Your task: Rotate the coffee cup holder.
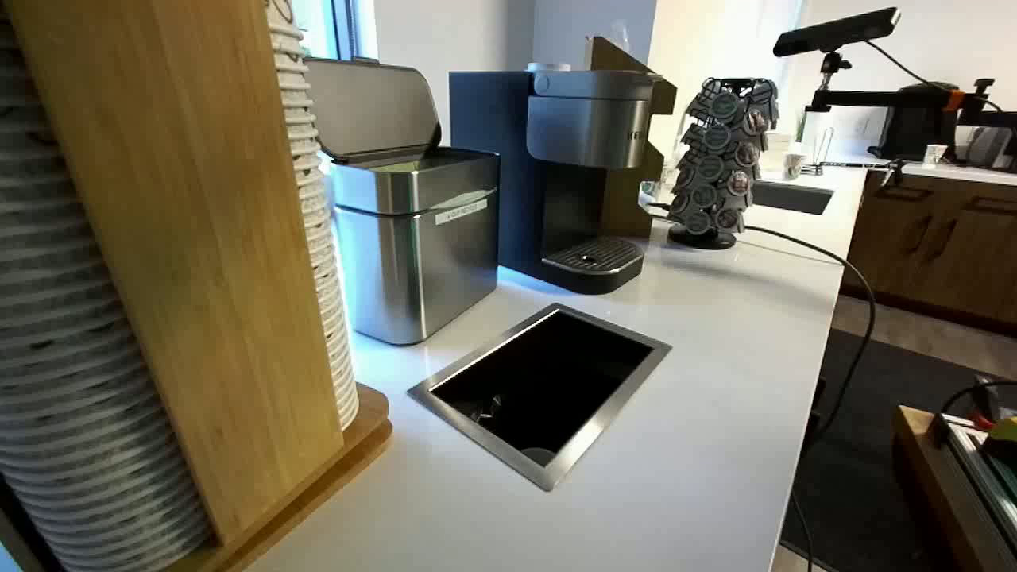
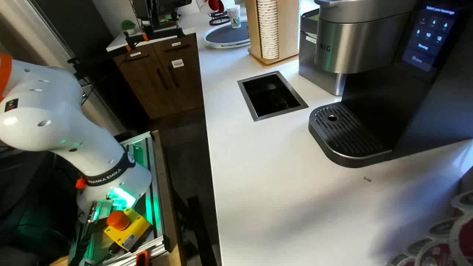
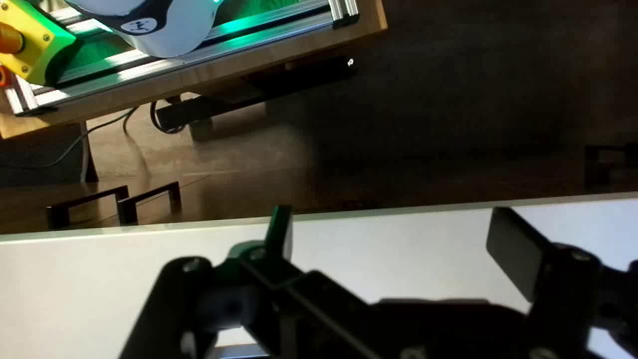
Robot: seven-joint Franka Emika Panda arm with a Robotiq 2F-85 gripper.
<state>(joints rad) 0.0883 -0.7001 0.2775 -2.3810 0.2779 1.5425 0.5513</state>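
The coffee cup holder is a tall light-wood tower with stacks of ribbed white paper cups. It fills the left of an exterior view (image 1: 214,238) and stands at the top middle of an exterior view (image 2: 287,29), its top cut off in both. It is out of the wrist view. My gripper (image 3: 394,229) shows only in the wrist view. Its two dark fingers are wide apart with nothing between them. White counter (image 3: 389,259) and its edge show behind the fingers. The gripper is apart from the holder; the exact distance cannot be told.
A rectangular opening with a steel rim (image 1: 606,409) is set in the counter beside the holder. A grey lidded bin (image 1: 457,262), its lid up, and a black coffee machine (image 1: 588,131) stand behind. A pod carousel (image 1: 715,167) stands beyond. The arm (image 2: 92,147) is mounted across a floor gap.
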